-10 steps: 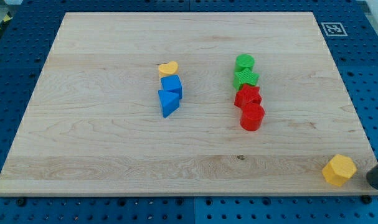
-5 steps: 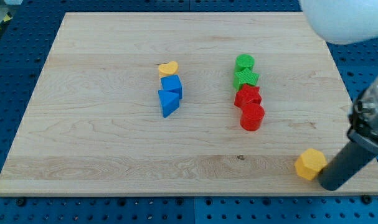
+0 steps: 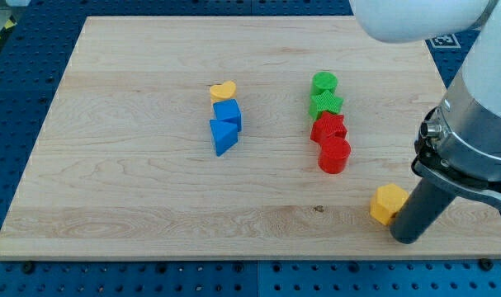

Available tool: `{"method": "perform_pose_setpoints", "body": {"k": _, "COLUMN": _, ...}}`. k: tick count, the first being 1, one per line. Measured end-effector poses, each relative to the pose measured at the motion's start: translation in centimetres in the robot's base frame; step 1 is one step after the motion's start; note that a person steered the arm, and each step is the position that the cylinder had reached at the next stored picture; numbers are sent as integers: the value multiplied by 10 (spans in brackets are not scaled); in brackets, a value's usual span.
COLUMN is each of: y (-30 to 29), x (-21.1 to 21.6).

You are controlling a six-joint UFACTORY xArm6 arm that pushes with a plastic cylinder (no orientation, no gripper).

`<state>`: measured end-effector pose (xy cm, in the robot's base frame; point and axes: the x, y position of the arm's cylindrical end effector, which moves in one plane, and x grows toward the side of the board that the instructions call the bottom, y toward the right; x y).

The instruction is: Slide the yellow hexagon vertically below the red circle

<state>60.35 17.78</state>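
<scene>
The yellow hexagon (image 3: 388,204) lies near the board's lower right, below and to the right of the red circle (image 3: 334,154). My tip (image 3: 407,238) rests on the board just right of and below the hexagon, touching or nearly touching it. The red circle stands at the bottom of a column of blocks, right under a red star (image 3: 328,128).
Above the red star are a green star (image 3: 325,105) and a green circle (image 3: 323,83). At centre left stand a yellow heart (image 3: 223,91), a blue cube (image 3: 228,114) and a blue triangle (image 3: 223,136). The arm's white body (image 3: 481,99) fills the view's right.
My tip came in from the right edge and moved left, pushing the yellow hexagon left and slightly up along the board's bottom. The arm now covers more of the right side.
</scene>
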Motion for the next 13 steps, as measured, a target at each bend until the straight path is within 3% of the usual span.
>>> {"method": "perform_pose_setpoints", "body": {"k": 2, "y": 49, "x": -2}}
{"method": "perform_pose_setpoints", "body": {"k": 5, "y": 2, "x": -10}}
{"method": "perform_pose_setpoints", "body": {"k": 7, "y": 31, "x": -13}}
{"method": "perform_pose_setpoints", "body": {"k": 10, "y": -50, "x": -15}}
{"method": "perform_pose_setpoints", "body": {"k": 12, "y": 26, "x": -19}}
{"method": "perform_pose_setpoints", "body": {"k": 13, "y": -1, "x": -29}}
